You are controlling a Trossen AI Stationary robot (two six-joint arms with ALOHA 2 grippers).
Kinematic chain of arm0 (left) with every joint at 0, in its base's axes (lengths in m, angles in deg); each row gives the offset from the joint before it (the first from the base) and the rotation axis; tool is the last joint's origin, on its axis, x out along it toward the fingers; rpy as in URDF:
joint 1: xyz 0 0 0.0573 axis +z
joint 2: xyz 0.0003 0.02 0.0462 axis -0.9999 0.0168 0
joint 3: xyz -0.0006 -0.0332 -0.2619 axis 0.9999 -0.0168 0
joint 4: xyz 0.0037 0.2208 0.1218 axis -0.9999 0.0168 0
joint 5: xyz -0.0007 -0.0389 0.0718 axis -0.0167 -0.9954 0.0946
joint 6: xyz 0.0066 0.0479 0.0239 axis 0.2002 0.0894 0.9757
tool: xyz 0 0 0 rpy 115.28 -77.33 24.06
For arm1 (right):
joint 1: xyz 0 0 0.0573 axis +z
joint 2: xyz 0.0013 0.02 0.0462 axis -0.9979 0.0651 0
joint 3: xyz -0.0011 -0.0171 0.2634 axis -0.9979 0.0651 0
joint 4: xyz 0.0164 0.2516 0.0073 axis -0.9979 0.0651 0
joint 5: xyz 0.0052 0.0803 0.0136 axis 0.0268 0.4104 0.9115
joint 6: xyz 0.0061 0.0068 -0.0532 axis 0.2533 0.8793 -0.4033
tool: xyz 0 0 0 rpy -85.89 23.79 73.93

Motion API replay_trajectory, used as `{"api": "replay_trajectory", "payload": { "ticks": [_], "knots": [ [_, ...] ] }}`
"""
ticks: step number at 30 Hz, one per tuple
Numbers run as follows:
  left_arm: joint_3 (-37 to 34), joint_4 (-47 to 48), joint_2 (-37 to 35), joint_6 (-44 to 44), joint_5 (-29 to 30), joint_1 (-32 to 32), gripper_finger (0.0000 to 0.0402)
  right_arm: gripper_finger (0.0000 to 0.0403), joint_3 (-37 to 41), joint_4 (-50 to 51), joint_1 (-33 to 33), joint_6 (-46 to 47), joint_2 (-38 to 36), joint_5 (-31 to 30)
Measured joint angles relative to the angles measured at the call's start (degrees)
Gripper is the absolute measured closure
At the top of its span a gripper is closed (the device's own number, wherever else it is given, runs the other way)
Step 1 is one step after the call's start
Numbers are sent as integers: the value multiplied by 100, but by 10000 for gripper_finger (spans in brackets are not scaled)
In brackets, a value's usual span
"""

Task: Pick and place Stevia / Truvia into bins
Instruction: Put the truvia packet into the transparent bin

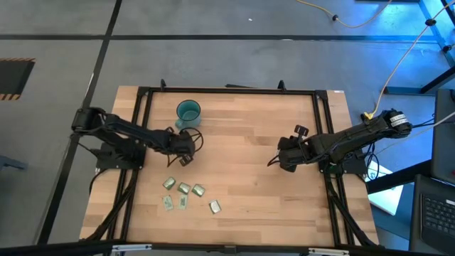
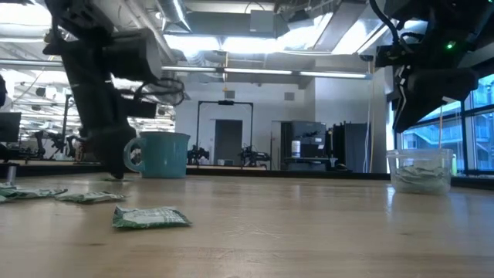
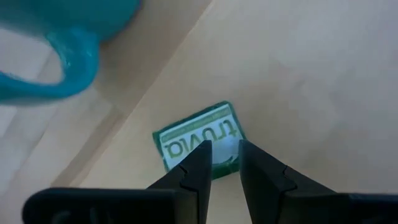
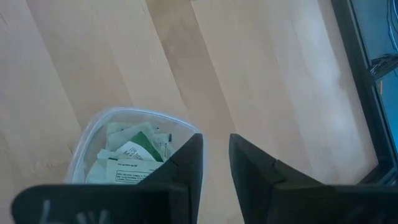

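Note:
A green-and-white Truvia sachet [image 3: 193, 134] lies flat on the wooden table beside the teal cup [image 1: 188, 112]. My left gripper [image 3: 222, 146] is open by a narrow gap and points steeply down, its tips over the sachet's edge. In the high view the gripper [image 1: 178, 162] hides that sachet. My right gripper [image 4: 216, 140], open and holding nothing, hangs above the clear cup [image 4: 118, 149], which holds several sachets. Several more sachets [image 1: 183, 188] lie flat near the table's front left. My left gripper's fingertips [image 3: 200, 155] stand over one long edge of the sachet [image 3: 214, 163], coming from above at a slant. I cannot tell whether they touch it. The sachet lies flat on the table.
The teal cup [image 2: 164, 154] stands just beyond my left gripper, its handle [image 3: 59, 68] on the gripper's side. The clear cup [image 2: 421, 171] stands at the right. A black frame [image 1: 142, 99] runs along the table's edges. Bare wood [image 1: 242, 142] lies between the two arms.

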Motion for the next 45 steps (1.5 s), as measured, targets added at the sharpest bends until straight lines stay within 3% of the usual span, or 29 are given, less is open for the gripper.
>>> {"api": "replay_trajectory", "payload": {
  "ticks": [12, 26, 31, 35, 42, 45],
  "knots": [
    [36, -39, 350, -116, -181, 351, 331, 320, 0, 1, 0, 1, 0, 11],
    [172, 27, 223, 34, -416, 375, 395, 320, 0, -9, 0, 10, 0, 13],
    [536, -174, -161, 495, -943, 212, 396, 320, 0, -308, -2, 0, 2, 242],
    [643, -1206, -367, 1174, -1380, -15, 397, 320, 0, -784, 17, -263, 2, 267],
    [670, -3878, -355, 3065, -3335, -305, 398, 320, 0, -2561, 17, -1812, 2, 305],
    [669, -4613, -258, 3712, -4078, -393, 398, 320, 0, -3495, 17, -2783, 2, 743]
  ]
}}
